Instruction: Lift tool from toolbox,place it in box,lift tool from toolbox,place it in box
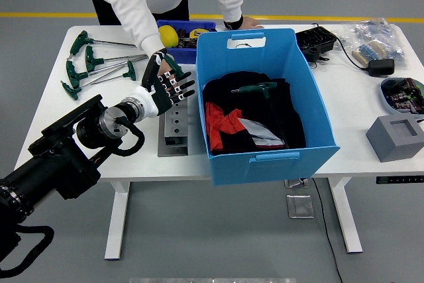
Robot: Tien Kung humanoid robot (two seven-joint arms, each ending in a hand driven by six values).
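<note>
The left hand [164, 88] reaches in from the lower left, wrist raised above the surface [46, 107], palm turned up and forward. Its fingers [180, 85] are spread wide and straight, pointing toward the blue box [265, 157]; they close on nothing. A green-handled tool [171, 65] sits just behind the fingers, at the gap between the thumb and the fingers, where a person's hand [158, 54] in a white sleeve meets it; whether the thumb touches the tool cannot be told. Below the fingers lies one grey metal block [175, 126] with holes. To the fingers' left lie about five green T-handle wrenches [89, 64]. Just right of the fingertips, the blue box holds black and red cloth [248, 120] with one green-handled tool [255, 88] on top. Beyond the fingers, a small blue bin [180, 54] holds yellow things.
</note>
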